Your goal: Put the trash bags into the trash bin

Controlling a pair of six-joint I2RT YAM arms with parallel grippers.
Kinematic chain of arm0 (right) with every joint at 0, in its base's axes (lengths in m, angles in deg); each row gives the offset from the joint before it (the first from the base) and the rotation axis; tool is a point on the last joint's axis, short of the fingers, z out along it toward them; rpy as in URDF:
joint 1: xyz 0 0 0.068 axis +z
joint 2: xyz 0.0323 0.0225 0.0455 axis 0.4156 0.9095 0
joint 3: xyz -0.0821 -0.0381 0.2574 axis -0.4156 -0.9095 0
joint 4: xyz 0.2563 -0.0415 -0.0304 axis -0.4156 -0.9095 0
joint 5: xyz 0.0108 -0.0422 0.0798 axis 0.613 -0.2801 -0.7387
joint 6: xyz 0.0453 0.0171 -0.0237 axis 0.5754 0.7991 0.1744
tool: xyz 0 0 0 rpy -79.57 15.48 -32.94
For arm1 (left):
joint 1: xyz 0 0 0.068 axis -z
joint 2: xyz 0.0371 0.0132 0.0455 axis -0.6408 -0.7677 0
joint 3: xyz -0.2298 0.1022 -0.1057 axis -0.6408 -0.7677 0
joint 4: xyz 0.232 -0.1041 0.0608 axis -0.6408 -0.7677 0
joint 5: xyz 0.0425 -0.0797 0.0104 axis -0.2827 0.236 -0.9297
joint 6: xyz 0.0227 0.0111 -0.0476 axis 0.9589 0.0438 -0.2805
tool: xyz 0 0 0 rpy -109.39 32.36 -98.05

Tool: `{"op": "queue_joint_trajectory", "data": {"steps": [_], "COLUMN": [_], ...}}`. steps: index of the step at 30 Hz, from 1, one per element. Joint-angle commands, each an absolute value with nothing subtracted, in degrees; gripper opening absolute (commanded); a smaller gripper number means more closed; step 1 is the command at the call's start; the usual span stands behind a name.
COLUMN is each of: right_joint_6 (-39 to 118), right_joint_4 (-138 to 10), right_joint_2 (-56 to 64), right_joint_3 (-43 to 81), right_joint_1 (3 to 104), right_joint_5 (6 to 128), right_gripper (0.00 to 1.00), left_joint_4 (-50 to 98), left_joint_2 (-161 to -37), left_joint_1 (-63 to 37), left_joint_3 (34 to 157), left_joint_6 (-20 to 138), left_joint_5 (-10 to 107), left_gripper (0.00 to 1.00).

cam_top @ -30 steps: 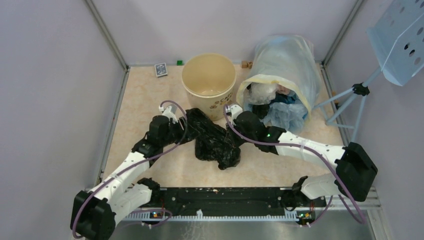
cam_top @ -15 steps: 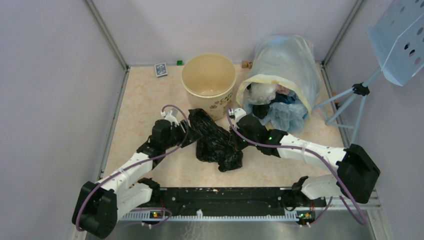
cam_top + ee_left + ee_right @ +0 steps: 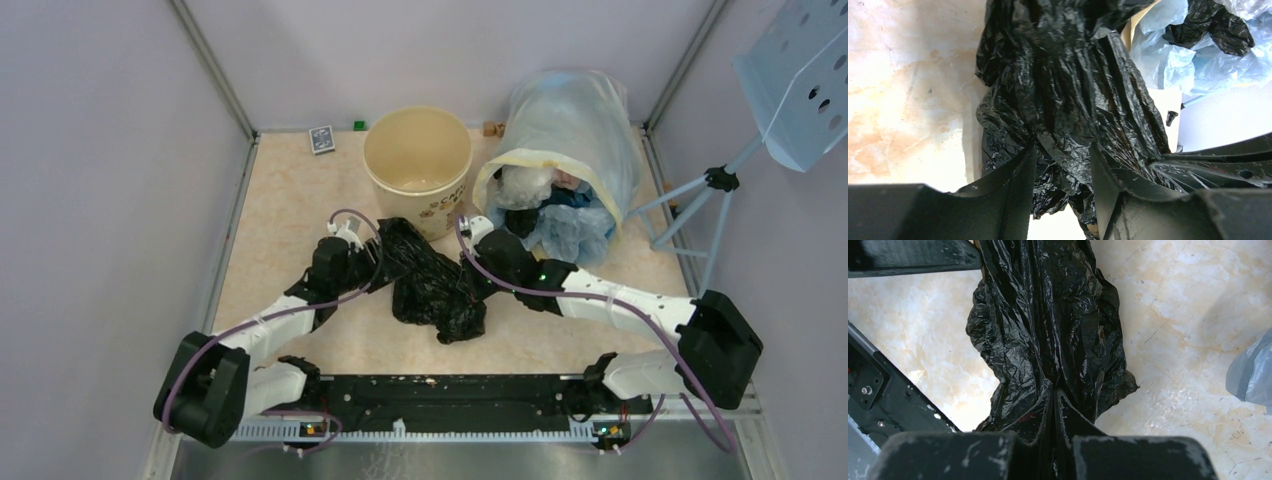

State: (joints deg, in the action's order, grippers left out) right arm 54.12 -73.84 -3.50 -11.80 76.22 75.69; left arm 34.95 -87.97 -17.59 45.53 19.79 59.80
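Note:
A crumpled black trash bag (image 3: 440, 290) lies on the beige floor in front of the cream-beige trash bin (image 3: 418, 190), which stands upright and open at the back centre. My right gripper (image 3: 478, 272) is shut on the bag's right side; in the right wrist view the fingertips (image 3: 1054, 390) pinch a fold of the bag (image 3: 1048, 315). My left gripper (image 3: 377, 262) is at the bag's left end. In the left wrist view its jaws (image 3: 1063, 150) stand apart with a bunch of the bag (image 3: 1063, 75) between them.
A large translucent sack (image 3: 575, 120) lies on its side right of the bin, its mouth full of crumpled blue and black bags. A card box (image 3: 321, 138) and green cube (image 3: 359, 125) sit by the back wall. A light-blue stand (image 3: 720, 180) stands at the right.
My left arm has moved down slightly, bringing its gripper further onto the bag's left end. The right gripper has shifted slightly right with the bag still held.

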Motion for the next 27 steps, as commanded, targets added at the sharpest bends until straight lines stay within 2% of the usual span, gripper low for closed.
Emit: {"op": "queue_joint_trajectory", "data": {"steps": [1,4,6,11,16,22,27], "right_joint_6": [54.22,54.15,54.15,53.78,53.07,51.35,51.12], "right_joint_4": [-73.4,-73.54,-73.52,-73.43,-73.35,-69.8,-64.92], "right_joint_2": [-6.06,-6.2,-6.12,-5.94,-6.47,-8.71,-7.62], "right_joint_3": [-10.94,-10.84,-10.87,-10.92,-11.13,-12.38,-12.76], "right_joint_1": [76.24,76.26,76.24,76.28,76.24,76.24,77.96], "right_joint_5": [75.56,75.71,75.55,74.2,71.68,63.92,58.15], "right_gripper": [0.0,0.0,0.0,0.0,0.0,0.0,0.0], "left_joint_4": [38.42,39.04,41.3,41.69,31.57,16.88,5.84], "left_joint_2": [-90.15,-91.46,-91.84,-91.77,-90.03,-85.96,-84.6], "left_joint_1": [-17.84,-17.85,-17.81,-17.8,-17.8,-17.85,-17.81], "left_joint_3": [46.23,46.15,45.66,48.45,55.29,63.84,73.45], "left_joint_6": [20.0,19.48,19.0,21.72,29.98,39.33,45.66], "left_joint_5": [59.54,59.58,60.66,61.96,60.94,62.57,71.73], "left_gripper": [0.51,0.51,0.48,0.29,0.0,0.0,0.0]}}
